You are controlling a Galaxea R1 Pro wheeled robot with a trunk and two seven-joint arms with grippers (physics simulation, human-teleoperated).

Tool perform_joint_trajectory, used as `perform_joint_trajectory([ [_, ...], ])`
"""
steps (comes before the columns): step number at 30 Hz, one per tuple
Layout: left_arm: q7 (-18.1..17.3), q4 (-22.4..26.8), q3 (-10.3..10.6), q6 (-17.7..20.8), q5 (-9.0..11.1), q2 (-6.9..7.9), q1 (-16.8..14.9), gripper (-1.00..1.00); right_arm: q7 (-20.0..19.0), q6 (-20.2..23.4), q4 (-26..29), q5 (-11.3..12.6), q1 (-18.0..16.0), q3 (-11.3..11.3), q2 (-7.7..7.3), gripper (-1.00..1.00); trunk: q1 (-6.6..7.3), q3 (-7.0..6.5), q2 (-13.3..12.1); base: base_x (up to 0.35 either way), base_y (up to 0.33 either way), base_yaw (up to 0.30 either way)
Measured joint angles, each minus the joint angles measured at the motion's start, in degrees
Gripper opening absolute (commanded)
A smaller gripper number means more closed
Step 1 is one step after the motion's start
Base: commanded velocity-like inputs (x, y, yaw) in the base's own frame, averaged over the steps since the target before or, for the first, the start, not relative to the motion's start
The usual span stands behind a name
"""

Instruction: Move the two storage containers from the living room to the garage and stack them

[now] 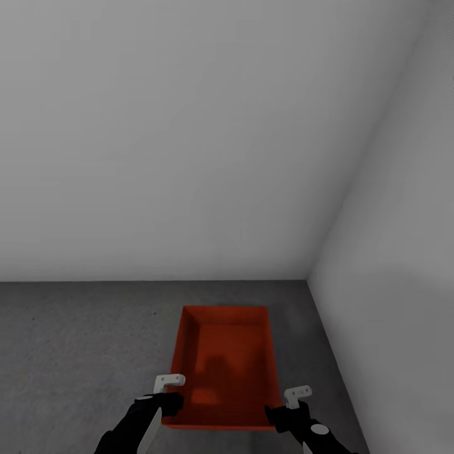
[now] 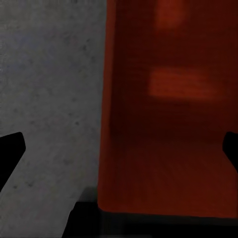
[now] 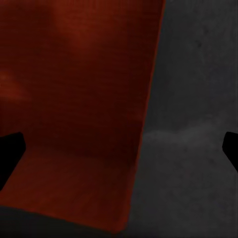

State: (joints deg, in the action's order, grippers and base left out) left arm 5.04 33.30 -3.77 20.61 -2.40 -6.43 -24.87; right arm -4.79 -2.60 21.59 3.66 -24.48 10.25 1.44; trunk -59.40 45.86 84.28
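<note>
Left gripper sits at the near left corner of the storage container, right gripper at the near right corner; each straddles a side wall. In both wrist views the dark fingertips stand far apart at the frame edges, with a red wall running between them and not touching either tip, so both claws read as wide open, holding nothing. Just beyond and between the two claws the container lies open-top, empty, long axis running away from the robot. It appears to rest on the dark grey concrete floor, though contact cannot be confirmed from these views. Farther out, past the container's far end, the floor meets plain white-grey walls at a corner: the garage. Judgement: step in hand is setting down the first container as the base. A second container is not seen here. Next move calls for lifting both claws clear of the walls without nudging them, then going for the other container.
</note>
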Motion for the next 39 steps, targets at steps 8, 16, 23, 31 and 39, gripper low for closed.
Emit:
perform_joint_trajectory([
  [8, 0.0, 0.0, 0.0, 0.0, 0.0, 0.00, 0.0, 1.00, 0.0, 0.0, 0.0, 0.1, 0.0, 0.0, 0.00, 1.00, 1.73, -1.44, -3.2, -0.218, 0.000, 0.000],
  [16, 0.0, 0.0, 0.0, 0.0, 0.0, 0.10, 0.0, 1.00, 0.0, 0.0, 0.0, -0.1, 0.0, 0.0, 0.00, 1.00, 3.48, -2.87, -6.4, -0.328, 0.000, 0.000],
  [23, 0.0, 0.0, 0.0, 0.0, 0.0, 0.26, 0.0, 1.00, 0.0, 0.0, 0.0, -0.1, 0.0, 0.0, 0.00, 1.00, 5.02, -4.13, -9.2, -0.336, 0.000, 0.000],
  [31, 0.0, -0.5, -0.5, -0.3, -0.3, 1.16, 0.0, 1.00, 0.0, 0.0, 0.0, 0.0, 0.0, 0.0, 0.00, 1.00, 6.77, -5.57, -12.4, -0.336, 0.000, 0.000],
  [39, 0.3, -17.4, -0.5, -13.5, -0.2, 5.18, 0.2, 1.00, 0.9, -0.1, -5.6, -0.1, 0.0, 0.1, -1.68, 1.00, 8.53, -6.99, -15.6, -0.337, 0.000, 0.000],
])
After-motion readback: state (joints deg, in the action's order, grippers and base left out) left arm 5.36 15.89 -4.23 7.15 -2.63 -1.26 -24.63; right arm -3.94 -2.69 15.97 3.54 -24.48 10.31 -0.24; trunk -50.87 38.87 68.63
